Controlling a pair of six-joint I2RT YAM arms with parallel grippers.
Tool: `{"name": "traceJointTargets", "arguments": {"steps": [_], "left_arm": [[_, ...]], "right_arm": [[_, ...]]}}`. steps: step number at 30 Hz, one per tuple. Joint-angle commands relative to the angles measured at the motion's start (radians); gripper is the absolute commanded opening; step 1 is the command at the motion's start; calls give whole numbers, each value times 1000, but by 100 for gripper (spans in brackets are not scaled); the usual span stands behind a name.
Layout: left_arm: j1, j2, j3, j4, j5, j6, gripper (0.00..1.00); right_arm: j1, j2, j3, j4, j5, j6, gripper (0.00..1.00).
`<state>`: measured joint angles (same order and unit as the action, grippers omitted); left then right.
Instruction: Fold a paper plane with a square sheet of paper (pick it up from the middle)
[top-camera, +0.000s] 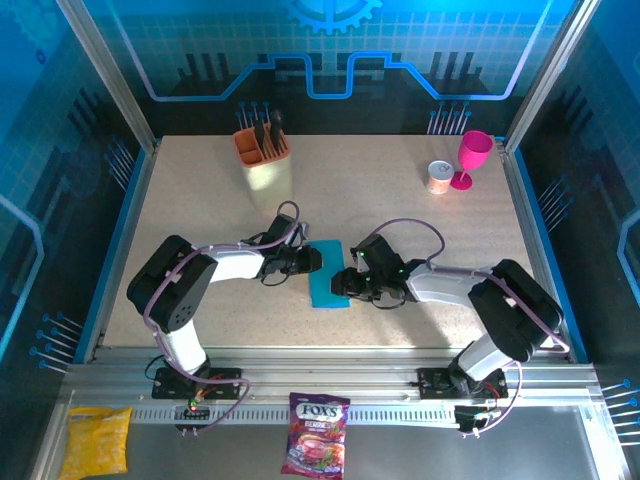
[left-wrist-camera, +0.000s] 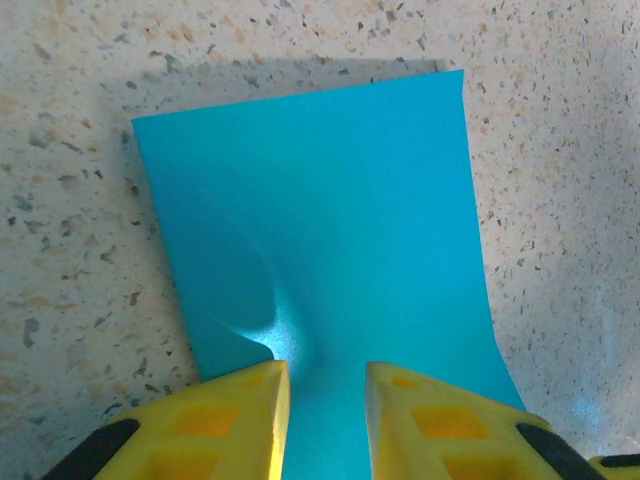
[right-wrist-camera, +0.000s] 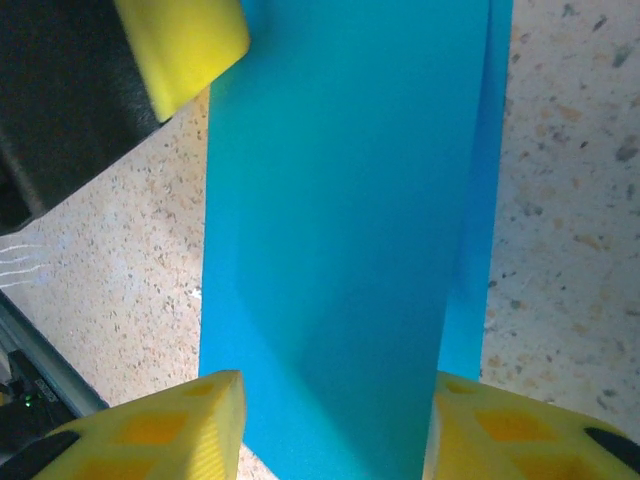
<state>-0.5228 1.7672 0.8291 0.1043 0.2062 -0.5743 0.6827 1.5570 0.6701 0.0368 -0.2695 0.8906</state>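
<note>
The square sheet of paper (top-camera: 326, 293) is seen lying on the speckled desk (top-camera: 420, 230), near its middle and between the two arms, folded into an upright rectangle. The left claw (top-camera: 312, 260) is laid over the sheet's left edge, and the right claw (top-camera: 345, 283) over its right edge a little nearer the bases. In the left wrist view the sheet (left-wrist-camera: 330, 220) is spread flat ahead of the left claw (left-wrist-camera: 327, 375), whose yellow fingers are held only narrowly apart with the paper running into the gap; a small pucker is raised in the paper just beside the tip of one finger. Whether the paper is truly pinched there cannot be told. In the right wrist view the right claw (right-wrist-camera: 337, 385) is spread wide, and the sheet (right-wrist-camera: 330, 200) is seen as a long band filling the gap between its fingers, with a second layer showing along one edge; contact with either finger cannot be made out. A yellow finger (right-wrist-camera: 190, 45) of the left claw is seen at the band's far end. At the back of the desk a beige utensil holder (top-camera: 266, 170) is stood on the left, and a pink goblet (top-camera: 470, 158) with a small round tin (top-camera: 438, 177) just beside it on the right, all well apart from the sheet.
</note>
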Motion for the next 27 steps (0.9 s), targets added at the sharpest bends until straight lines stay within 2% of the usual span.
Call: {"name": "traceJointTargets", "arguments": {"steps": [1,15,24,27], "left_arm": [[-5,18,-19,-7,-6,18,28],[-5,15,-18,1,7,26,27],[-3,-26,26,-50,1,54,29],[0,-62,46,-75,1,63,40]], "right_arm": [[-28,37,35,46,-48,-4,48],[-106,147,124,82,-140,-30,42],[-150,200,114,135,-185,-24,24],[-150,211,108,152,-192,-17,17]]}}
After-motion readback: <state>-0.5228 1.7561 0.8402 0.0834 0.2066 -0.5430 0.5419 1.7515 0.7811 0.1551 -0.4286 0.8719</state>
